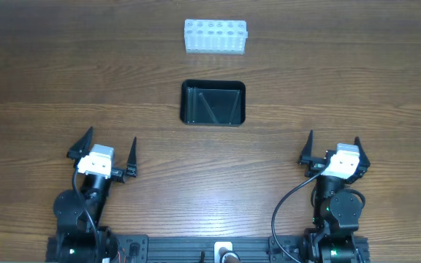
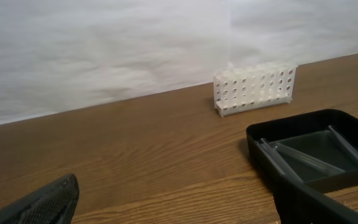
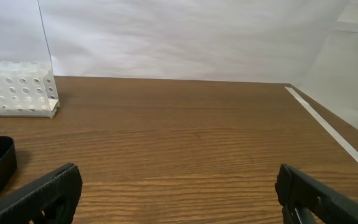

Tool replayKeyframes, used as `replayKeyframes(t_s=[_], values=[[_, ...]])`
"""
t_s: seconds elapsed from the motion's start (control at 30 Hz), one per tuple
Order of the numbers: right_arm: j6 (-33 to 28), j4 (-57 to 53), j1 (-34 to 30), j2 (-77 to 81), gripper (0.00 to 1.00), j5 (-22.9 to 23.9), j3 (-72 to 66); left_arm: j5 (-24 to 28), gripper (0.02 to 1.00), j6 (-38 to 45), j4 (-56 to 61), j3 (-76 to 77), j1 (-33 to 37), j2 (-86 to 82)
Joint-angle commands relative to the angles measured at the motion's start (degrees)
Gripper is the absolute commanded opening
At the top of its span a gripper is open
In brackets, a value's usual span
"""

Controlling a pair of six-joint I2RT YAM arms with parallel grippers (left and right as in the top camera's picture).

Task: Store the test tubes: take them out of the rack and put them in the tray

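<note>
Nearest the arm bases, the left tool (image 1: 112, 136) hangs over the table (image 1: 42, 80) with its two fingers spread wide and nothing between them. Over on the other side, the right tool (image 1: 333, 137) sits the same way, fingers apart and holding nothing. Farther out, midway between the two arms, stands the black tray (image 1: 184, 109), with clear test tubes (image 1: 212, 107) lying slantwise on its floor. Beyond the tray and clear of it, the white rack (image 1: 215, 36) stands upright.
</note>
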Motion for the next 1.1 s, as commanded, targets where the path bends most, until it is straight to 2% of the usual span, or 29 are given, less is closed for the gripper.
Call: replayKeyframes(t_s=[0.03, 0.13, 1.1], values=[[0.57, -0.02, -0.35, -0.26, 0.991, 1.31, -0.28, -0.57, 0.996, -0.39, -0.07, -0.28, 0.28, -0.46], [0.55, -0.04, -0.35, -0.26, 0.993, 1.31, -0.28, -2.03, 0.987, -4.24, -0.11, -0.28, 0.28, -0.46], [0.55, -0.02, -0.35, -0.26, 0.993, 1.31, -0.28, -2.01, 0.998, -4.57, -0.26, -0.28, 0.28, -0.46]])
